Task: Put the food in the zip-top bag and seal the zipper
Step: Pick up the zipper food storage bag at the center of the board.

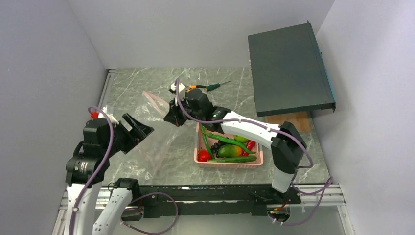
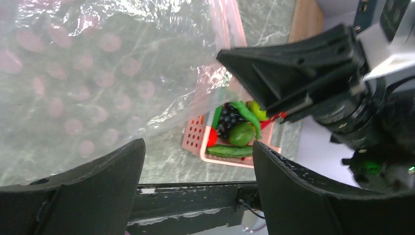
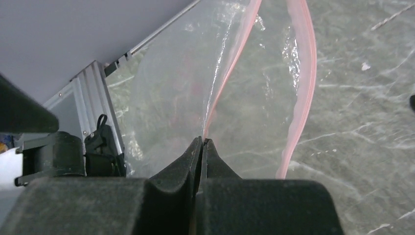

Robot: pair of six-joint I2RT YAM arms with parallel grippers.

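Note:
The zip-top bag (image 1: 152, 139) is clear and floppy, and its mouth gapes toward the back of the table. My right gripper (image 3: 202, 141) is shut on one lip of the pink zipper (image 3: 230, 63) and holds that edge up; the other lip (image 3: 301, 88) hangs apart from it. My left gripper (image 1: 142, 131) stands open just left of the bag with nothing between its fingers (image 2: 115, 166). In the left wrist view the bag (image 2: 98, 73) fills the upper left. The food (image 1: 230, 149), including green peppers, a mango and red fruit, lies in the pink basket (image 1: 203, 160), to the right of the bag.
A large dark flat case (image 1: 288, 68) rests on a wooden block (image 1: 296, 121) at the back right. A green-handled screwdriver (image 1: 213, 87) lies behind the right gripper. A metal rail (image 1: 210, 192) runs along the near table edge.

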